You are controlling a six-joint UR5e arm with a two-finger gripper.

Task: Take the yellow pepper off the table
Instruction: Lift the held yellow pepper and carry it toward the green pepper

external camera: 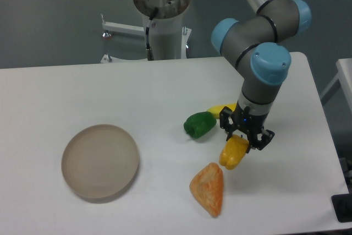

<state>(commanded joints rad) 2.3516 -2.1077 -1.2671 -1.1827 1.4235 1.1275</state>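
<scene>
A plain grey-blue floor [55, 15] (evenly lit) lies beneath a white metal frame [124, 28].

No readable text or labels

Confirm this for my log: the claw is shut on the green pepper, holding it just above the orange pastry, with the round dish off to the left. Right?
Not quite. The claw is shut on the yellow pepper, not the green pepper, which lies on the table beside the banana. The fixed camera shows it. The pastry and dish are as you say.
</scene>
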